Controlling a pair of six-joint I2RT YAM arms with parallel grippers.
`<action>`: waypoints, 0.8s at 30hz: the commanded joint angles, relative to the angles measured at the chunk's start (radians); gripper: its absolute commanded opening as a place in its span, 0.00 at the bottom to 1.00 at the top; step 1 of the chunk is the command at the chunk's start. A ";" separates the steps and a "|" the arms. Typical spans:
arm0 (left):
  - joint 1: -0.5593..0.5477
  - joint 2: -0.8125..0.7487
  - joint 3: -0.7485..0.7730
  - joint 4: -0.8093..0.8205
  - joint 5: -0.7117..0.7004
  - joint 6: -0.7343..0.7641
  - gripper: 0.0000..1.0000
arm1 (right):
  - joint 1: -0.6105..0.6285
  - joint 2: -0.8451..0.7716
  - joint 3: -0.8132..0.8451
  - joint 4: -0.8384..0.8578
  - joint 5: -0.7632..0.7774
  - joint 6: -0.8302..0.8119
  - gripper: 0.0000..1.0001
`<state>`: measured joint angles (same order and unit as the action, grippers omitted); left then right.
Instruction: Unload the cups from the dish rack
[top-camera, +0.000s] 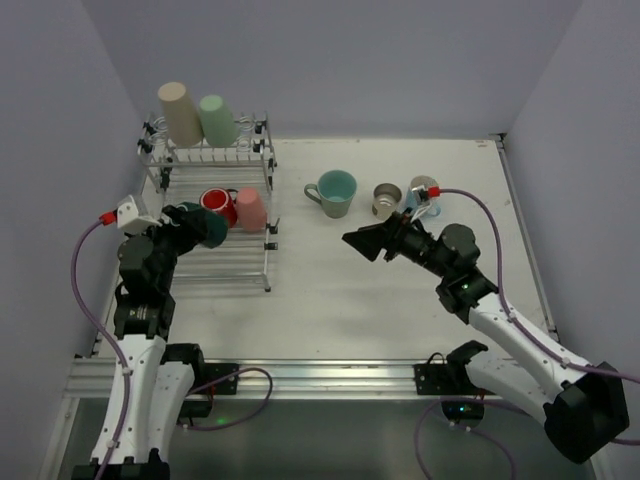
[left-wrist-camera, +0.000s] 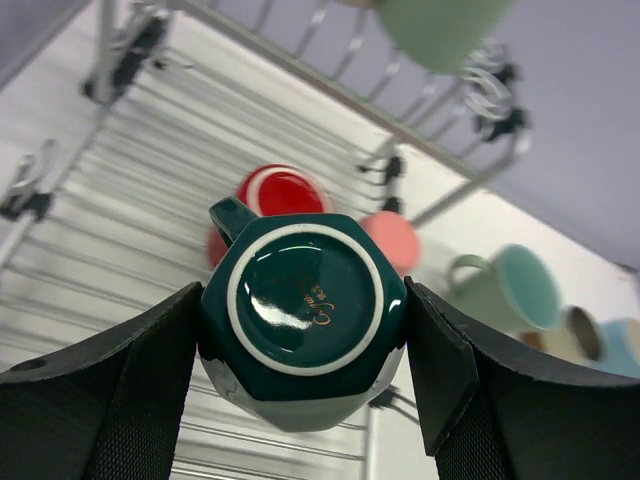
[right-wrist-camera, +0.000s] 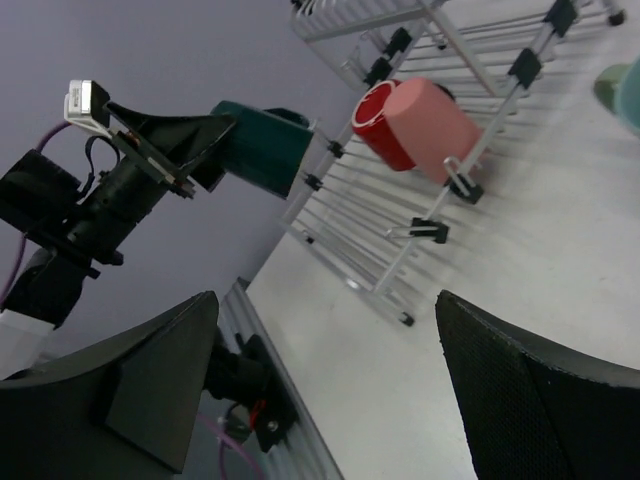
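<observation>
My left gripper (top-camera: 200, 226) is shut on a dark green cup (left-wrist-camera: 305, 310), bottom toward the wrist camera, held high above the lower bars of the chrome dish rack (top-camera: 225, 262). On those bars lie a red cup (top-camera: 217, 204) and a pink cup (top-camera: 251, 209), side by side. A beige cup (top-camera: 180, 113) and a mint green cup (top-camera: 215, 118) stand inverted on the raised back tier. My right gripper (top-camera: 362, 243) hangs open and empty over the table, right of the rack, pointing toward it.
A teal mug (top-camera: 335, 192), a small grey-brown cup (top-camera: 386, 197) and a light blue cup (top-camera: 425, 195) stand on the table behind my right gripper. Purple walls close in on the left, back and right.
</observation>
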<state>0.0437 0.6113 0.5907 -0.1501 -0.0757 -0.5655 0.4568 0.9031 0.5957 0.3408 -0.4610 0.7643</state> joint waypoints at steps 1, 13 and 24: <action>0.002 -0.100 0.032 0.099 0.265 -0.135 0.12 | 0.103 0.031 -0.046 0.298 0.086 0.145 0.92; -0.044 -0.212 -0.038 0.369 0.543 -0.454 0.12 | 0.382 0.368 0.095 0.674 0.117 0.228 0.91; -0.100 -0.235 -0.109 0.521 0.591 -0.589 0.12 | 0.442 0.545 0.283 0.676 0.068 0.274 0.89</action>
<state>-0.0490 0.3912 0.4923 0.1940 0.4622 -1.0527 0.8890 1.4155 0.8139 0.9215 -0.3885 1.0115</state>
